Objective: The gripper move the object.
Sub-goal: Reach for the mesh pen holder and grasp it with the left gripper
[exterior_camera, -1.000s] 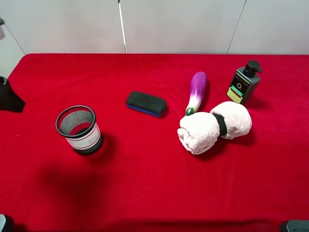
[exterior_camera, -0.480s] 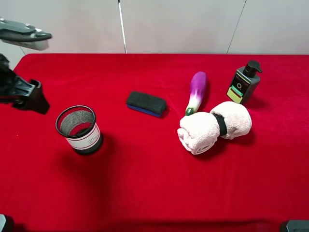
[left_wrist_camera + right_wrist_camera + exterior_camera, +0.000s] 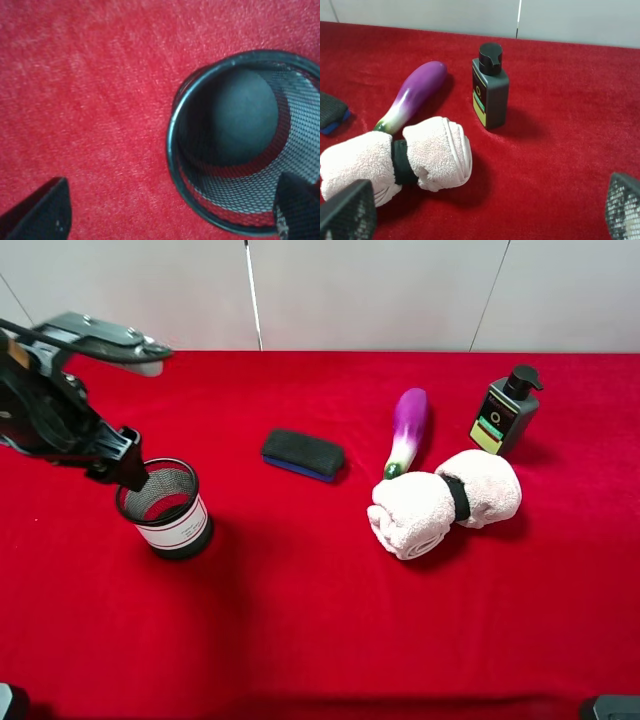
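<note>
The black wire-mesh cup (image 3: 165, 510) with its white, red-edged label stands upright on the red cloth at the left. My left gripper (image 3: 127, 471) hangs just over the cup's left rim. In the left wrist view the gripper (image 3: 170, 215) is open. One fingertip (image 3: 42, 212) is outside the cup (image 3: 225, 125) and the other (image 3: 297, 207) is over its mesh wall. It holds nothing. My right gripper (image 3: 485, 210) is open and empty, raised at the front right, far from the cup.
A flat black sponge block (image 3: 303, 454) lies mid-table. A purple eggplant (image 3: 407, 430), a rolled white towel with a black band (image 3: 445, 500) and a dark pump bottle (image 3: 505, 412) sit at the right. The red cloth (image 3: 300, 620) covers the table.
My left arm has swung in from the far left edge and come down to the cup's rim. The cup and the other things have not moved.
</note>
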`<move>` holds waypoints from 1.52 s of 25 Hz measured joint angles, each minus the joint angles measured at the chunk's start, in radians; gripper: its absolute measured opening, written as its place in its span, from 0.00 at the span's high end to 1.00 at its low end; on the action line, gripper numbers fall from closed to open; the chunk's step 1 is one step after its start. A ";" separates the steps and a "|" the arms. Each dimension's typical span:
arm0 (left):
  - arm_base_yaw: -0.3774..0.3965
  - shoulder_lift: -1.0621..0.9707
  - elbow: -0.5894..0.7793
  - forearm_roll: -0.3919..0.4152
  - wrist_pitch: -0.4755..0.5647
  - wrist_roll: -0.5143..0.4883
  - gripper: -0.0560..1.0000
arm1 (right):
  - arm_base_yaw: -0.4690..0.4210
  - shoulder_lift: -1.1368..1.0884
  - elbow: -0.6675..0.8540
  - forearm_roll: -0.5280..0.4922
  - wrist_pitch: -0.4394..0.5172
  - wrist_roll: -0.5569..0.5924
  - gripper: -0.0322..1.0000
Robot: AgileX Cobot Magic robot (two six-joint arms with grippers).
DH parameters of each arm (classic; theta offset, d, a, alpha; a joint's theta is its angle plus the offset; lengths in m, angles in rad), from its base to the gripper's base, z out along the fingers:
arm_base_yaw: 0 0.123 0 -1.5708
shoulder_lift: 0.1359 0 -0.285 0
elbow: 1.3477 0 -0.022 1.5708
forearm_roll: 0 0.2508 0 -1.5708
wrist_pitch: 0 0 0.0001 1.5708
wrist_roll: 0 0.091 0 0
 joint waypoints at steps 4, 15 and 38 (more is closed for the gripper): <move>0.000 0.045 0.000 0.000 -0.005 -0.001 0.19 | 0.000 0.000 0.000 0.000 0.000 0.000 0.30; 0.000 0.121 0.000 0.009 -0.051 -0.004 0.19 | 0.000 0.000 0.000 0.000 0.000 0.000 0.30; 0.000 0.256 0.000 0.010 -0.093 -0.004 0.19 | 0.000 0.000 0.000 0.005 0.000 0.000 0.30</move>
